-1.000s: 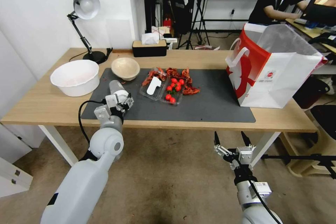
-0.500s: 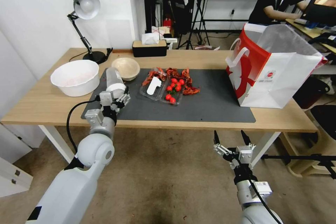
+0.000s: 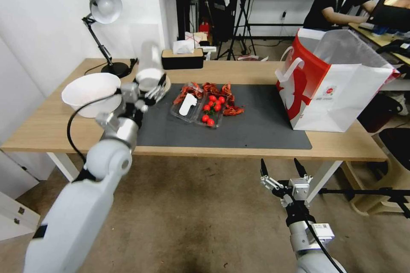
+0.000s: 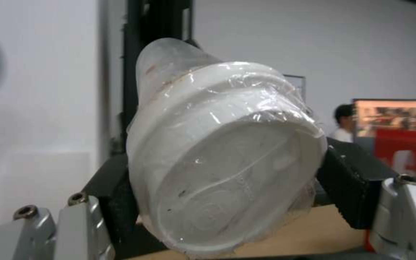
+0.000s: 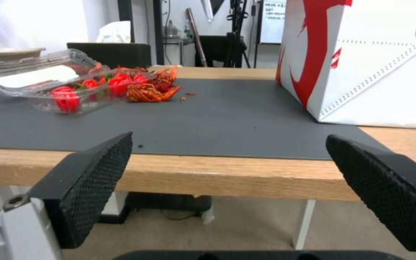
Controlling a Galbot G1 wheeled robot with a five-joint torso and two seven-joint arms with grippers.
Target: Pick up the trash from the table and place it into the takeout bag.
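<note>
Long light-wood table (image 3: 55,130) on white legs, dark grey mat (image 3: 256,126) across its middle. Big boxy red-and-white paper takeout bag (image 3: 337,94) with white loop handles stands at 3 o'clock on the table, mouth open; from here I can't see whether anything is inside yet. White round basin (image 3: 87,91) at 9 o'clock, black desk lamp (image 3: 102,8) at 10 o'clock. Beige bowl (image 3: 165,83) mostly behind my left pincer (image 3: 150,89). Clear plastic clamshell tray (image 3: 196,108) with red cherry tomatoes sits mid-mat, red crayfish shells (image 3: 222,91) beside it.

Left pincer is clamped on the translucent white-lidded cup (image 4: 222,155), lifted off the table, cup tipped, well apart from the bag. Right pincer (image 3: 280,169) hangs below the table's front edge at 5 o'clock, jaws spread wide, holding nothing.

Progress, my read: early. One piece is in hand, not bagged; bowl, tray and shells remain.

Writing: small round red logo (image 3: 329,90) on the bag, text unreadable. Nothing legible on the cup lid.
</note>
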